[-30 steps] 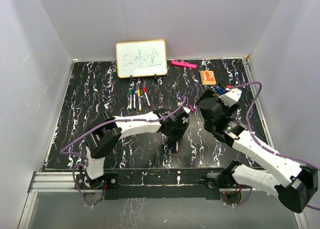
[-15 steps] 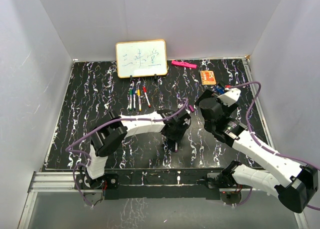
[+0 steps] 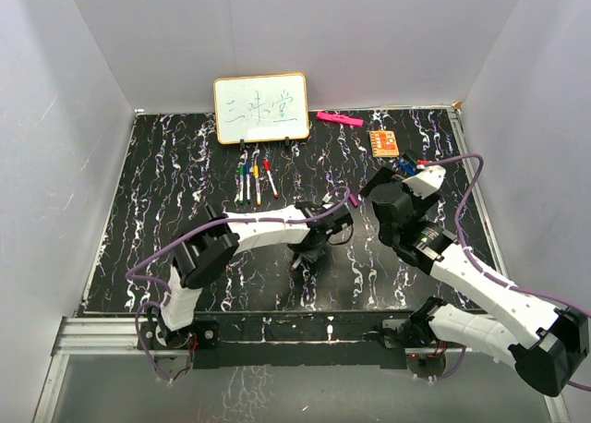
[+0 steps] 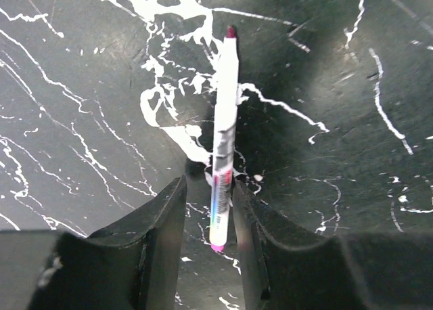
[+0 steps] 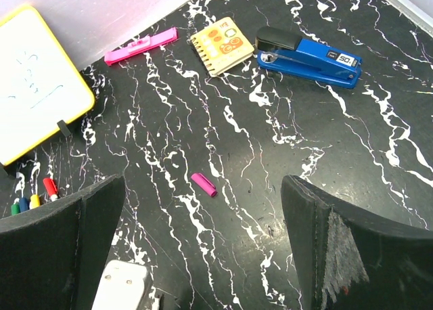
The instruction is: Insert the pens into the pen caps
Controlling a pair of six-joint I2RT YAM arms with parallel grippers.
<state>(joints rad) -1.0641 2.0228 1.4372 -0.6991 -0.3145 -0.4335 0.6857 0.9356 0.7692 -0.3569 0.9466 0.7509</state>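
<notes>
The left gripper (image 4: pixel 208 183) is stretched out low over the middle of the bench (image 3: pixel 166 183) and is closing on a pen (image 4: pixel 224 134). It is a slim white barrel with a dark reddish tip at the far end and a pink butt showing down between the fingers. The right finger is just short of the barrel (a sliver of bench shows between the barrel and the left finger, which is not touching it either). In the top view the pen (image 3: pixel 295 262) pokes out tilted below the gripper, toward the near-left.

The right gripper (image 5: pixel 201 205) hangs released above the right half of the bench, its fingers spread wide and holding nothing. Framed between them in the right wrist view, a small magenta pen cap (image 5: pixel 203 184) lies on its side on the bench, apart from both fingers.

Farther back, four more pens (image 3: pixel 251 181) with green, blue, yellow and red ends lie side by side just in front of a yellow-framed whiteboard (image 3: pixel 261 108) that stands upright. To its right along the far side are a pink bar (image 5: pixel 141 45), a small spiral notepad (image 5: pixel 222 45) and a blue stapler (image 5: pixel 308 55), each lying apart from the others.
</notes>
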